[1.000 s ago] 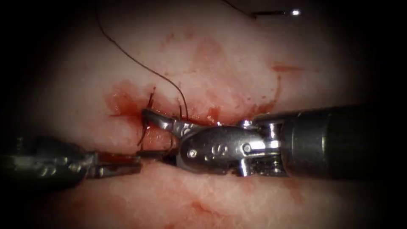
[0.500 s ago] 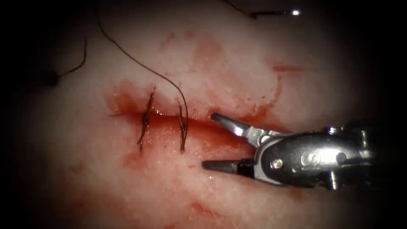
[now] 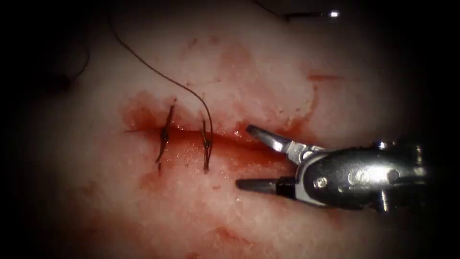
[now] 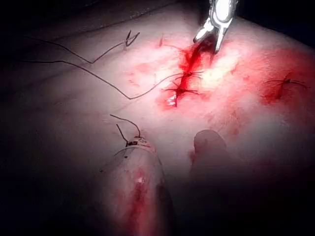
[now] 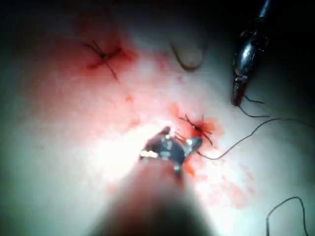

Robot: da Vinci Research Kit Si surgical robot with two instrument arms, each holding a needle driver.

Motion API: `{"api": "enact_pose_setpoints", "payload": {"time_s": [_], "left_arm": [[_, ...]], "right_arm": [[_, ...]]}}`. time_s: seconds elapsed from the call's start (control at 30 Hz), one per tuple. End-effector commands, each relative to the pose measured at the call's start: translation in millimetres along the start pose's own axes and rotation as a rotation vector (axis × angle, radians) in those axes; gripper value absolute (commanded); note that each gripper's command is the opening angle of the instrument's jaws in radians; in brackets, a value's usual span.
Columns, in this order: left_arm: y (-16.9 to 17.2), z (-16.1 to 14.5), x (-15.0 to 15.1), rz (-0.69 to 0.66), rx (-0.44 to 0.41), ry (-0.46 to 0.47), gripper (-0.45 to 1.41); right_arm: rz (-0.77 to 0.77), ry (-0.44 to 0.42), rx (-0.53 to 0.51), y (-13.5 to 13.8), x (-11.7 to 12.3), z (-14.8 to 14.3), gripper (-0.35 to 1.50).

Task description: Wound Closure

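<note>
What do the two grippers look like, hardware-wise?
Right gripper: two slim tapered metal fingers, one bright silver, one dark, on a rounded polished steel wrist housing with round pins and a faint stamped mark. Left gripper: narrow shiny metal body, red-stained tip.

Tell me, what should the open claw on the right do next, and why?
Probably go fetch the needle, which lies free well above the cut. The right tool has open, empty jaws, and the cut right of the two stitches looks unclosed.
</note>
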Motion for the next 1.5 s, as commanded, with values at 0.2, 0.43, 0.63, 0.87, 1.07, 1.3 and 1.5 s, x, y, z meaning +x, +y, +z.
{"api": "enact_pose_setpoints", "payload": {"time_s": [0.2, 0.43, 0.63, 0.87, 1.07, 1.3, 1.5], "left_arm": [[-0.5, 1.2, -1.6, -0.096, -0.011, -0.04, 0.98], [-1.0, -2.5, -1.1, -0.116, -0.021, -0.075, 1.18], [-0.5, -6.2, 1.3, -0.143, -0.015, -0.094, 1.18], [2.4, -8.6, 8.4, -0.103, -0.031, -0.002, 1.16], [5.4, -6.9, 15.3, -0.08, -0.076, 0.237, 1.16], [8.3, -2.1, 20.8, -0.068, -0.077, 0.305, 1.13], [8.1, 2.8, 22.4, -0.06, -0.059, 0.364, 1.11]], "right_arm": [[0.0, 0.0, -0.002, -0.2, 0.0, 0.7, 1.48], [0.001, 0.002, -0.003, -0.3, 0.0, 0.7, 1.48], [0.0, 0.0, -0.002, -0.3, 0.0, 0.7, 1.48], [0.0, -0.015, -0.012, 0.0, -0.1, 0.2, 1.48], [0.008, -0.052, -0.037, 0.8, -1.1, -0.9, 1.48], [0.028, -0.093, -0.072, 1.9, -1.8, -2.5, 1.48], [0.039, -0.081, -0.05, 2.6, -2.0, -3.9, 1.48]]}}
